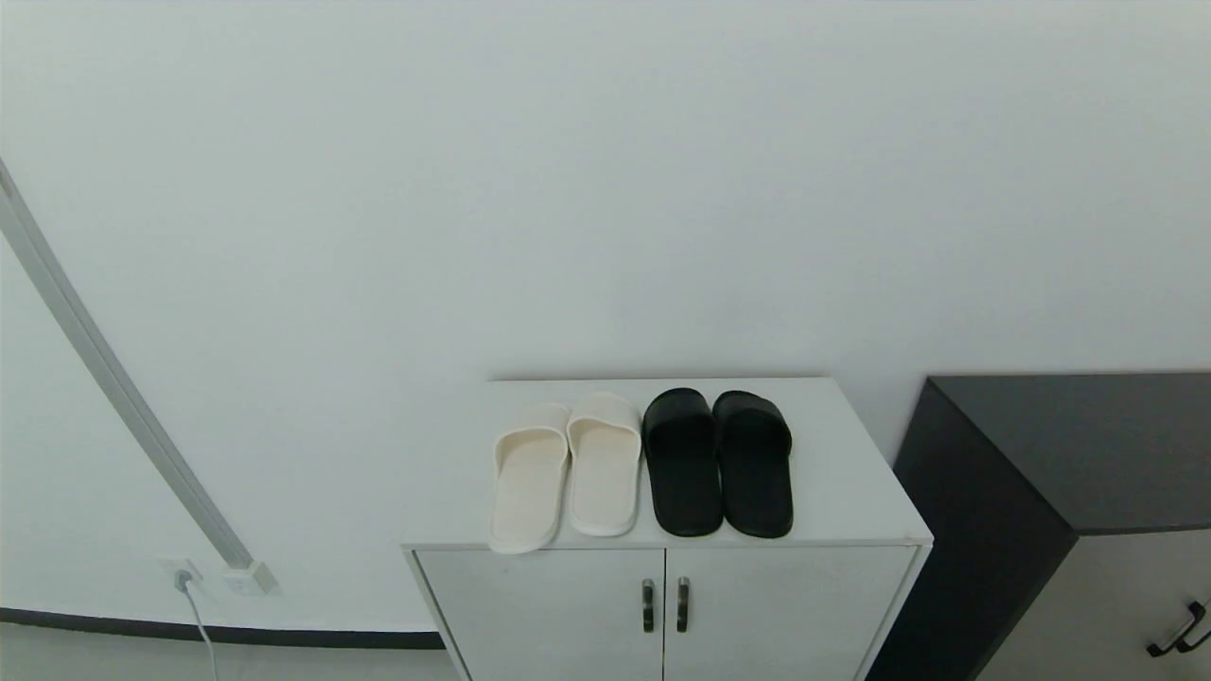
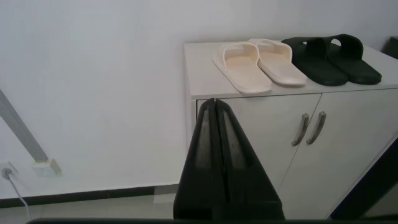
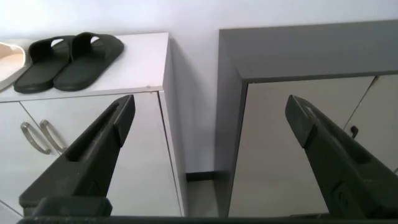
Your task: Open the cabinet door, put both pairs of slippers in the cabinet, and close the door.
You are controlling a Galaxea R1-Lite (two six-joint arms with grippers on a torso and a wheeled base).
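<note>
A white two-door cabinet (image 1: 785,605) stands against the wall with both doors closed and two dark handles (image 1: 664,605) at the middle seam. On its top lie a cream pair of slippers (image 1: 566,469) and, to their right, a black pair of slippers (image 1: 719,462), toes toward the wall. My left gripper (image 2: 215,102) is shut with nothing in it, short of the cabinet's left front corner. My right gripper (image 3: 208,109) is open and empty, off the cabinet's right side. The cream slippers (image 2: 258,61), black slippers (image 2: 329,51) and handles (image 2: 308,128) show in the left wrist view.
A dark-topped cabinet (image 1: 1069,445) with a black handle (image 1: 1178,632) stands close on the right, a narrow gap between the two. A wall socket with a plugged cable (image 1: 184,577) and a slanted conduit (image 1: 104,369) are on the left wall.
</note>
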